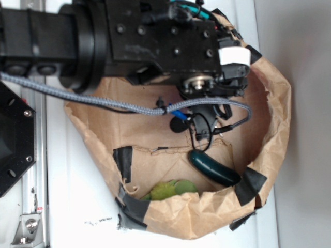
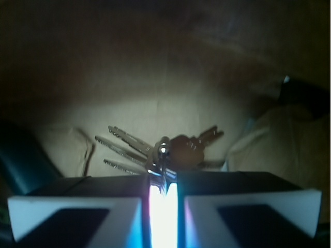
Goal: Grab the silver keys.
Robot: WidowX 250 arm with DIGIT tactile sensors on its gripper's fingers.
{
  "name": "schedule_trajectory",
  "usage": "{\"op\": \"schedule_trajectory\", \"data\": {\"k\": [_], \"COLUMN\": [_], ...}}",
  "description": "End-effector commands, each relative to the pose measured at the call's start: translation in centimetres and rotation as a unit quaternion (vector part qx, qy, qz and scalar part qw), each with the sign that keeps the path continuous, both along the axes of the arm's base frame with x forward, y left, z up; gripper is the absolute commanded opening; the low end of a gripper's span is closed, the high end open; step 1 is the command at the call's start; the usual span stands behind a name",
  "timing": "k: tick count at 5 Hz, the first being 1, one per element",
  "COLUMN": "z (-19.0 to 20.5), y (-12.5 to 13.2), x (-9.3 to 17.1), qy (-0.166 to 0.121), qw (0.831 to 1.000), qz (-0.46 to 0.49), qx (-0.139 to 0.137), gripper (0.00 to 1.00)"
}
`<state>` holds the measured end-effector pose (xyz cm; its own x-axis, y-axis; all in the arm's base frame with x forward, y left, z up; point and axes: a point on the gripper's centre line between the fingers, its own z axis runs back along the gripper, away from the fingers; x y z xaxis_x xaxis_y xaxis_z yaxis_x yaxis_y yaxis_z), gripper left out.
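Note:
In the wrist view the silver keys [image 2: 128, 145] fan out to the left on the brown paper floor, with a brown tag [image 2: 187, 151] on their right. Their shiny ring [image 2: 163, 153] stands up between my two fingers. My gripper [image 2: 163, 180] is shut on that ring, with only a narrow bright slit left between the jaws. In the exterior view my gripper [image 1: 205, 132] reaches down inside the paper-walled bin [image 1: 276, 119], and the arm hides the keys there.
A dark green cucumber-shaped object [image 1: 214, 168] lies just in front of the gripper inside the bin. Green leaf-like pieces [image 1: 170, 189] sit at the bin's near wall. Black tape patches [image 1: 123, 160] hold the paper walls. A grey cable [image 1: 103, 102] crosses above the bin.

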<state>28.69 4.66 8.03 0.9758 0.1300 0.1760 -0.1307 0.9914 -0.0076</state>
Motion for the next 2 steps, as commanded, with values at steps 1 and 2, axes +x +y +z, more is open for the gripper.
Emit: {"op": "schedule_trajectory", "data": {"k": [1,2], "z": [8.8,8.2], "y": [1.4,1.3], "x": [-4.8,-3.7], "qy": [-0.114,-0.099], "qw": [0.984,0.988], "qz": [-0.087,-0.070], "qx": [-0.104,-0.093], "gripper": [0.00,0.00]}}
